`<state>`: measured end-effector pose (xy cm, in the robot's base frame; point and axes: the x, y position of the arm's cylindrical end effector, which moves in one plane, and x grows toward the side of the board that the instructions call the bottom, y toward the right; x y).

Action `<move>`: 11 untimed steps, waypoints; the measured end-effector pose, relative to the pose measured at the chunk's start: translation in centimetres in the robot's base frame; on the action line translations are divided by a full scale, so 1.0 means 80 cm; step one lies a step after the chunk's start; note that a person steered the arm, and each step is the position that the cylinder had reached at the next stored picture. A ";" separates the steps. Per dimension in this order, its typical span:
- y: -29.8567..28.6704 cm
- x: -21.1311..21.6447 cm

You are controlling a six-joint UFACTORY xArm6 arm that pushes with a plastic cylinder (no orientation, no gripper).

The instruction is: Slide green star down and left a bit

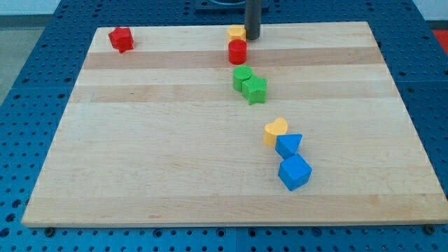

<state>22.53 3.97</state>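
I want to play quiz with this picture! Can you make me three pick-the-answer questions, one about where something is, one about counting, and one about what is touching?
1. Where is the red star?
A. the board's top left
B. the board's bottom right
C. the middle

2. How many blue blocks are there?
A. one
B. two
C. four

3. What is the green star touching?
A. the green cylinder
B. my tip
C. nothing

Answers:
1. A, it sits alone near the top left corner of the board.
2. B, a blue triangle and a blue cube lie at the lower right.
3. A, the two green blocks press together, while my tip stands up at the top edge beside the yellow block.
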 end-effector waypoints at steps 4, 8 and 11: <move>0.025 0.001; 0.045 0.174; 0.003 0.262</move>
